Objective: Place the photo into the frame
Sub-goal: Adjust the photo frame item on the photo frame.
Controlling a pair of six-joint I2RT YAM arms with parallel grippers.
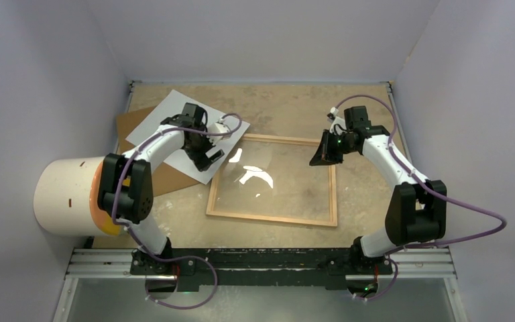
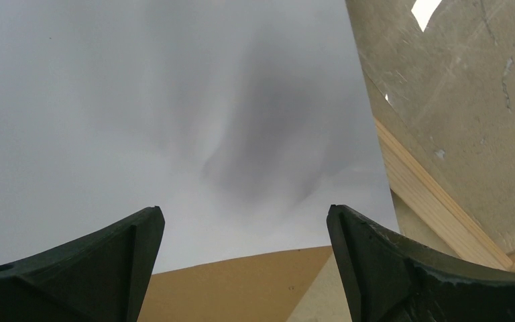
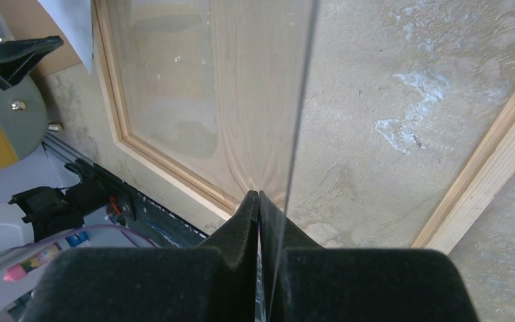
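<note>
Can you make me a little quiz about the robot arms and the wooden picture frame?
1. True or false: the photo lies white side up, partly on the brown board.
2. Fill in: the left tool above the photo is ____ (open or shut).
3. Which one pinches the glass pane of the frame? A) left tool B) right tool

Key: 1 true; 2 open; 3 B.
</note>
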